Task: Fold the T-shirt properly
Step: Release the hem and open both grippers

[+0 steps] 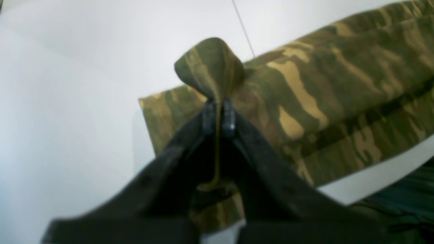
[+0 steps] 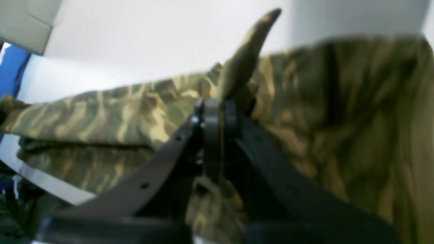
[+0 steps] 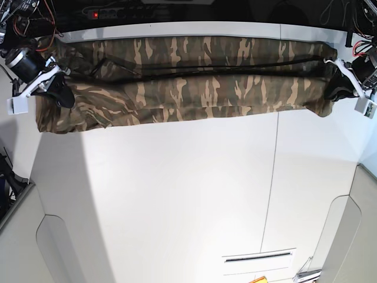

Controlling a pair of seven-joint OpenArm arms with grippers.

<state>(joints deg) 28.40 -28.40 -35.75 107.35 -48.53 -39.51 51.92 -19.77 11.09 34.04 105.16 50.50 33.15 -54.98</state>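
The camouflage T-shirt [image 3: 182, 82] lies folded lengthwise into a long band across the far side of the white table [image 3: 177, 194]. My left gripper [image 1: 219, 117] is shut on a pinch of the T-shirt [image 1: 339, 88] at its end; in the base view it [image 3: 337, 87] is at the band's right end. My right gripper [image 2: 217, 115] is shut on a fold of the T-shirt [image 2: 135, 108]; in the base view it [image 3: 59, 91] is at the band's left end. The collar and neck label are hidden.
A table seam [image 3: 272, 177] runs front to back right of centre. A black power strip with a red light [image 3: 118, 13] and cables lie behind the table's far edge. Grey panels [image 3: 17, 236] flank the table's near corners. A slot [image 3: 258, 257] sits near the front edge.
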